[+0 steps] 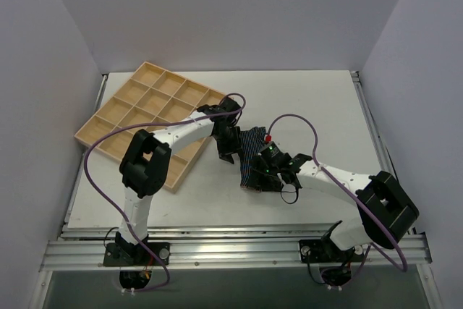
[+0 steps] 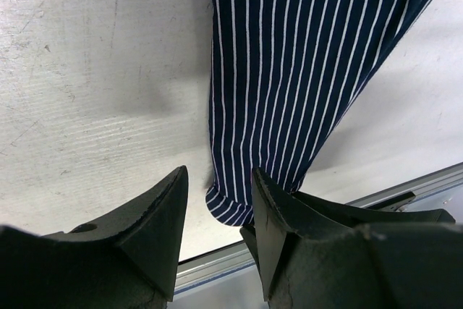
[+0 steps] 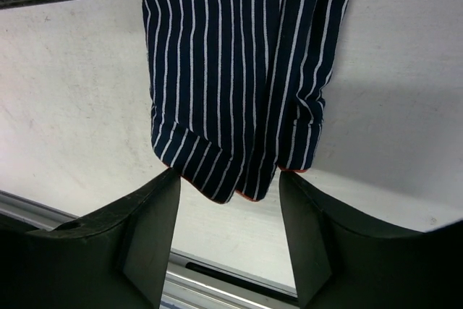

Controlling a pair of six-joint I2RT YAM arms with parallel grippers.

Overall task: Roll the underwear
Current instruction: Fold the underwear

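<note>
While both at the front end of the underwear (image 1: 252,151), grips nothing. Shows left gripper (image 2: 218,171) and right gripper (image 3: 229,174) parted, above the table.

One underwear (image 1: 255,151), one wooden tray (image 1: 137,95), one table (image 1: 311,99), two claws: left claw (image 2: 218,174) and right claw (image 3: 229,177).

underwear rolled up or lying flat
Flat, not rolled: the dark navy white-striped cloth underwear lies as a folded strip on the white table, with no coil visible in either wrist view.
</note>
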